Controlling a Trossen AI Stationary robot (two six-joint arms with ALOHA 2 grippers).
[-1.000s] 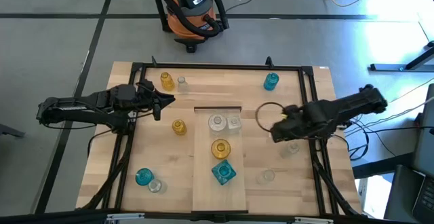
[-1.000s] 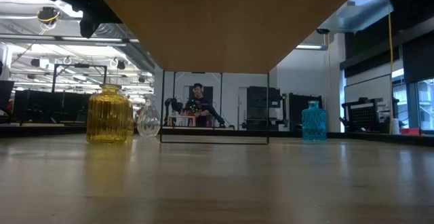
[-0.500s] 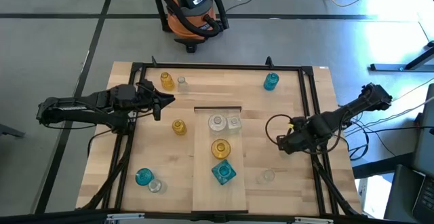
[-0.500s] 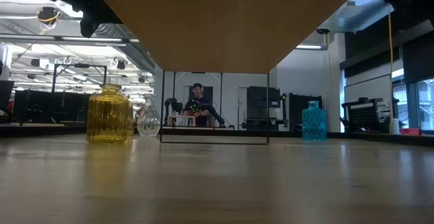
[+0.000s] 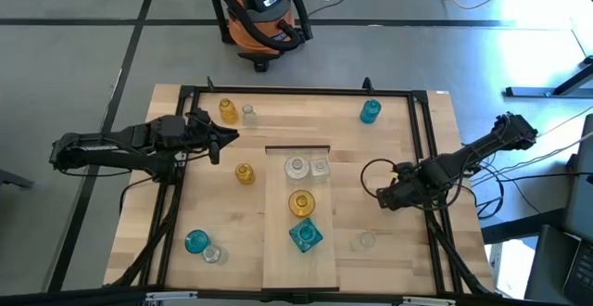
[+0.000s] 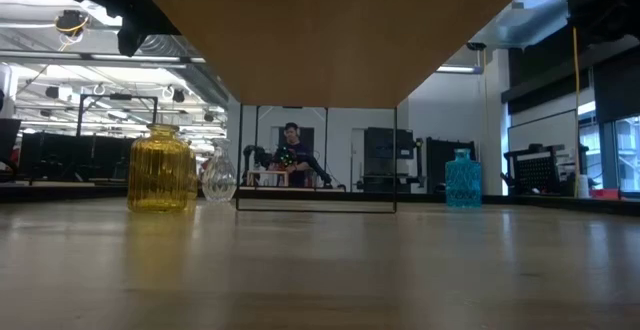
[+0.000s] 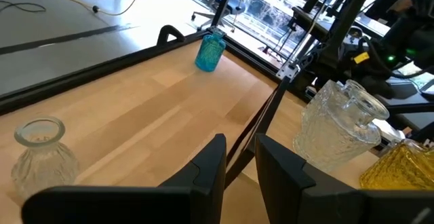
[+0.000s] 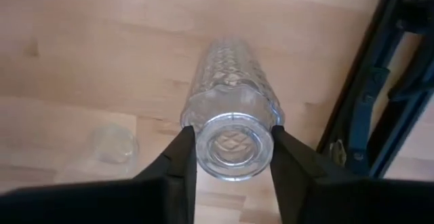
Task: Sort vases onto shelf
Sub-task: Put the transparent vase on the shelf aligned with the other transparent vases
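Observation:
My right gripper [image 5: 390, 197] is down near the table's right edge, shut on a clear diamond-cut vase [image 8: 232, 102]. The pale shelf [image 5: 278, 269] lies mid-table with its black bar [image 5: 298, 146] at the far end. On it stand two clear vases [image 5: 296, 167], an amber one [image 5: 301, 202] and a teal square one [image 5: 305, 235]. Other vases stand on the tabletop: amber [image 5: 227, 110], clear [image 5: 248, 113], teal [image 5: 370, 111], amber [image 5: 244, 172], teal [image 5: 195, 242], clear [image 5: 365, 241]. My left gripper [image 5: 232, 136] waits part open at the table's left. My right gripper pinches the clear vase at its neck, just under the rim [image 8: 232, 146], one finger [image 8: 178, 166] on each side. It comes from above, pointing down. The vase is upright; whether its base still rests on the tabletop is hidden by its own body.
A black frame [image 5: 422, 139] runs along the table's edges, close beside the right gripper. A cable loop [image 5: 371, 172] hangs from the right arm. An orange vacuum [image 5: 259, 14] stands on the floor beyond the far edge. A person [image 6: 290, 150] shows far off in the room.
My right gripper has moved toward the near edge and dropped down over the clear vase by the right edge, which now lies hidden beneath it in the high view. The arm has stretched out lower, and its cable loop has shifted with it.

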